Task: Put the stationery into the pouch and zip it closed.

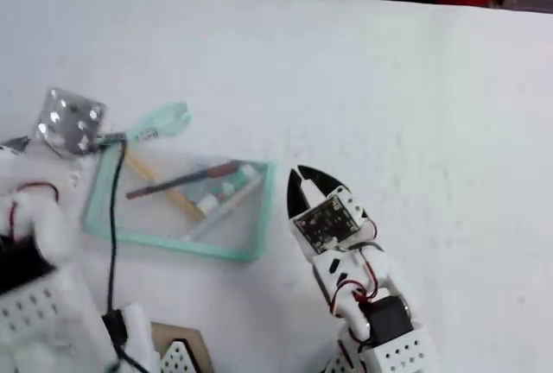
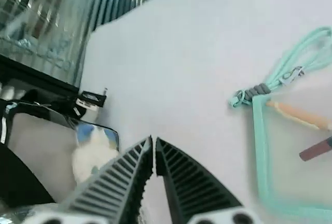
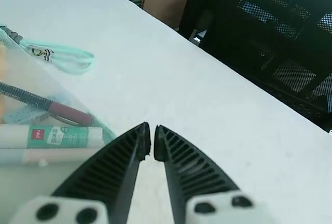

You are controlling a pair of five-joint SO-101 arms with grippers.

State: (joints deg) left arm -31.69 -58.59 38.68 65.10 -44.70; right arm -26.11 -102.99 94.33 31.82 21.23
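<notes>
Right fingers (image 3: 116, 167) all but closed, empty, just beside the pouch (image 1: 173, 242), left fingers (image 2: 122, 175) likewise, near its corner.

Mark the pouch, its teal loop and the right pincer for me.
pouch (image 1: 186, 244), high view, on its long teal border nearest the arms.
teal loop (image 1: 154, 123), high view, on the cord near its middle.
right pincer (image 3: 151, 128), right wrist view, midway between its fingertips.
</notes>
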